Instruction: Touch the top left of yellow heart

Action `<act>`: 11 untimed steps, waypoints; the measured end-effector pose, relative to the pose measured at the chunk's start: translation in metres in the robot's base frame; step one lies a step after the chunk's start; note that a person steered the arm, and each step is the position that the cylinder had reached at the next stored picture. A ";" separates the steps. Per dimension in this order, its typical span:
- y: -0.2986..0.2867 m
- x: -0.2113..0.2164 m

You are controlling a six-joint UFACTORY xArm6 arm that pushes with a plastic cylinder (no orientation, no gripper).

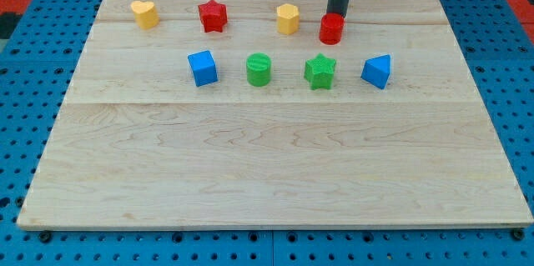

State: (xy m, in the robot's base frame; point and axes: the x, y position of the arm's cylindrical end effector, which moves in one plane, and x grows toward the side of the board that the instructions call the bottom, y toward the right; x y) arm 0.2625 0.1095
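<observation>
The dark rod comes down from the view's top, right of centre, and my tip (337,14) sits just behind the red cylinder (331,28), touching it or as good as; the contact itself is hidden by the block. There are no jaws on this arm, just the bare rod, and it has hold of nothing.

The yellow heart (144,13) is way over at the view's top left of the wooden worktop (267,166), well apart from the tip.

Along that same back row, going rightwards: a red star (213,15), then a yellow hexagonal block (288,18), then the red cylinder.

The nearer row runs blue cube (202,67), green cylinder (259,70), green star (319,72) and a blue triangular block (377,71), all standing apart from one another. Around the worktop lies a blue pegboard (33,66).
</observation>
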 end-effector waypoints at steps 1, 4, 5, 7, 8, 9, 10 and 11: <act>0.000 -0.003; -0.161 -0.050; -0.273 -0.051; -0.320 -0.044; -0.317 -0.034; -0.328 -0.031; -0.341 -0.028; -0.295 0.001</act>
